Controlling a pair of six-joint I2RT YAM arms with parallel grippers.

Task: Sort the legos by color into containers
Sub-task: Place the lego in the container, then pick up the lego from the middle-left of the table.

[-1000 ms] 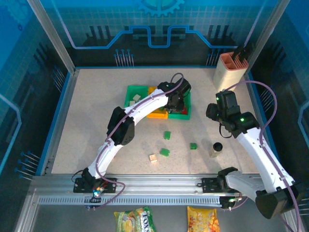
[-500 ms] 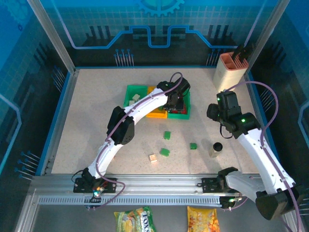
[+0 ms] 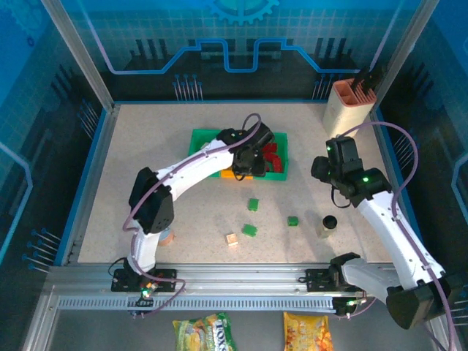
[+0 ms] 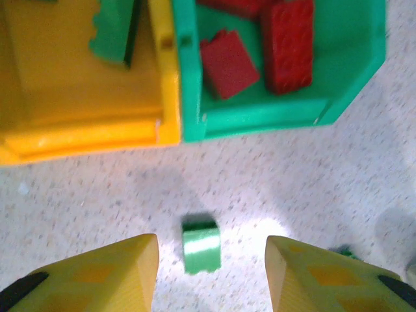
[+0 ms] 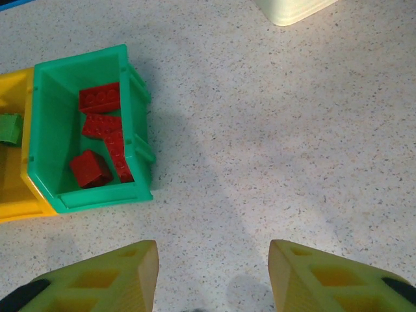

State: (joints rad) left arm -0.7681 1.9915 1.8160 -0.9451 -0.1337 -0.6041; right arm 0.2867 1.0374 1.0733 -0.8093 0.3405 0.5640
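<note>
Green brick (image 4: 201, 244): loose on the table (image 4: 325, 188), just on my side of the yellow bin (image 4: 84, 140), below the corner where it meets its neighbour.
Long axis: slightly longer toward the yellow bin than across, as far as I can judge; the studs are too blurred to read.
Yellow bin's load: green pieces (image 4: 114, 29), so I take green to belong there.
Green bin (image 4: 260, 120): touching the yellow bin's right side, holding red bricks (image 4: 286, 45).
Left gripper (image 4: 211, 250): my jaws parted, empty, straddling the loose brick from above, lined up for it.
Right gripper (image 5: 213, 273): my jaws parted, empty, over bare table right of the yellow bin, out of the way.
</note>
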